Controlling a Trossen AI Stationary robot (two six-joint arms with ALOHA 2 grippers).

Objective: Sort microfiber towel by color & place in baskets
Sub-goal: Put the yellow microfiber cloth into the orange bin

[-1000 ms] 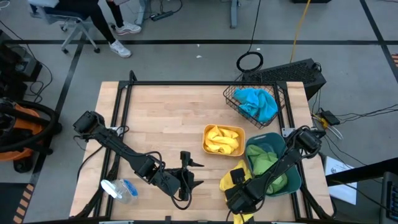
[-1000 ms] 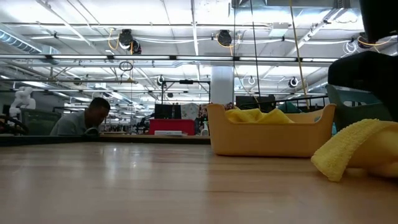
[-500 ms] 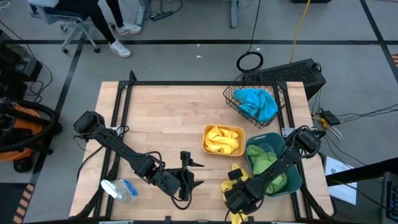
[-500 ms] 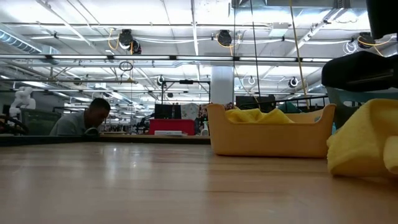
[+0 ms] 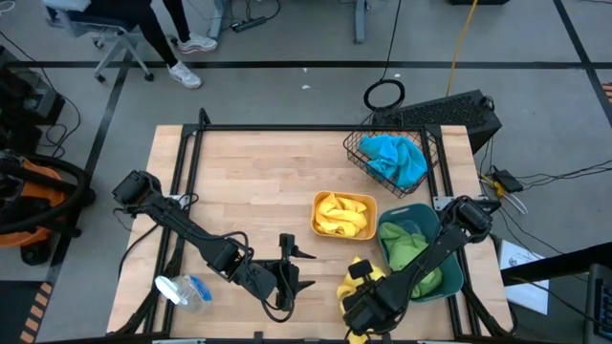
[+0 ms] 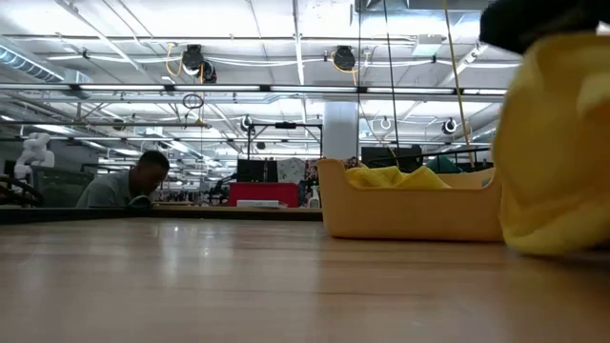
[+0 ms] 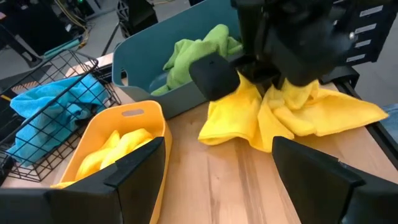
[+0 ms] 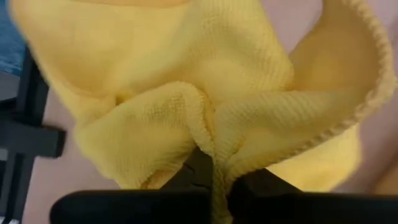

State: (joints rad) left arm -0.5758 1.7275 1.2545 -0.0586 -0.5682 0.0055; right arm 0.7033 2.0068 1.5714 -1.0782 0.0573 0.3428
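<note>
A yellow towel (image 7: 292, 112) is gathered up near the table's front right, beside the teal bin (image 5: 449, 277) that holds green towels. My right gripper (image 7: 273, 78) points down over the towel and is shut on it. The orange bin (image 5: 319, 203) holds yellow towels. The black wire basket (image 5: 356, 153) holds a blue towel. My left gripper (image 5: 292, 272) hovers open near the front middle, facing the towel with nothing between its fingers. My right gripper pinches a gathered fold near the yellow towel's middle (image 8: 211, 146) between its two fingers, coming from above and pointing down. Several layers are bunched in the pinch. The towel hangs below the fingers in slack folds, and its lower edges (image 7: 348, 115) lie on the table.
A clear and blue plastic object (image 5: 182, 290) lies at the front left. The three baskets crowd the right half of the table. Bare wood (image 5: 258, 182) spreads over the left and far middle. A person shows beyond the table in the low view.
My right gripper has risen. The yellow towel lay low and spread on the table a second ago. It is now bunched under the gripper and its middle is drawn up, while its lower edges stay on the table.
</note>
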